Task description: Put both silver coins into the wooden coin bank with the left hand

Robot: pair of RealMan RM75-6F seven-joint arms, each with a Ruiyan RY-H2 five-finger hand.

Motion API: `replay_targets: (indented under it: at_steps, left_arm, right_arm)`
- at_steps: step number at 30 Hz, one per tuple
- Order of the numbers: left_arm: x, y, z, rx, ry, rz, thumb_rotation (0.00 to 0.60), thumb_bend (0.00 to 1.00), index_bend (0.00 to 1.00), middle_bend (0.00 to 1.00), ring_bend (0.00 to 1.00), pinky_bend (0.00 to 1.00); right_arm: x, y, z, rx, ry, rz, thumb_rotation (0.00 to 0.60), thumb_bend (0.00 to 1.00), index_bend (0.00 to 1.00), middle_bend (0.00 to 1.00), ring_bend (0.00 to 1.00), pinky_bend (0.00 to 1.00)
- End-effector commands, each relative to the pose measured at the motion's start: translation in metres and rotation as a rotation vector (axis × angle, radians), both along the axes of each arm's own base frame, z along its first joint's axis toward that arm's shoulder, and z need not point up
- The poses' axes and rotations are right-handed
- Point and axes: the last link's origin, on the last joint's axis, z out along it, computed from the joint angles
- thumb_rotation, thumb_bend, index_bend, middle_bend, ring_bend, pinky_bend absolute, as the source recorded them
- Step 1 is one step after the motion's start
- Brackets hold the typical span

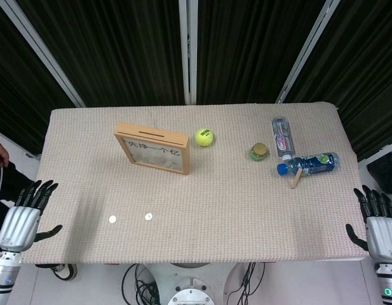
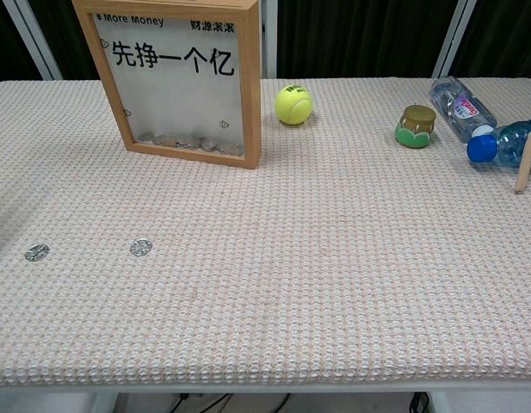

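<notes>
Two silver coins lie flat on the table mat near its front left: one coin (image 1: 112,219) (image 2: 37,252) further left, the other coin (image 1: 147,216) (image 2: 141,248) a little to its right. The wooden coin bank (image 1: 154,149) (image 2: 181,77) stands upright behind them, a framed glass box with a slot on top and several coins at its bottom. My left hand (image 1: 24,213) hangs open off the table's left edge, well left of the coins. My right hand (image 1: 377,219) is open off the right edge. Neither hand shows in the chest view.
A yellow tennis ball (image 1: 204,137) (image 2: 293,104) sits right of the bank. Further right are a small green-and-gold jar (image 1: 259,152) (image 2: 416,126), two plastic bottles (image 1: 282,136) (image 1: 310,164) lying down, and a wooden stick (image 1: 297,176) (image 2: 527,160).
</notes>
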Motion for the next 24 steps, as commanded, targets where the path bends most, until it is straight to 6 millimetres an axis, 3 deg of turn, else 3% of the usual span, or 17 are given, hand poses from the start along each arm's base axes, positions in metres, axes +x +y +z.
replay_targets:
  at_steps: [1, 14, 24]
  left_arm:
    - [-0.002, 0.0, -0.001, -0.005, 0.001, 0.008, 0.6, 0.0, 0.08, 0.07, 0.0, 0.05]
    - [0.006, -0.004, -0.008, -0.051, -0.053, -0.008, 0.6, 0.0, 0.08, 0.07, 0.0, 0.05]
    - [0.027, -0.003, -0.056, -0.204, -0.053, -0.079, 0.6, 0.01, 0.12, 0.07, 0.0, 0.06]
  right_arm:
    - [-0.001, 0.0, 0.0, 0.002, -0.001, -0.002, 0.6, 0.27, 0.0, 0.0, 0.0, 0.0]
    - [-0.003, 0.0, 0.004, -0.016, -0.009, -0.007, 0.6, 0.27, 0.0, 0.0, 0.0, 0.0]
    - [0.001, 0.001, 0.009, -0.029, -0.007, 0.003, 0.6, 0.27, 0.0, 0.0, 0.0, 0.0]
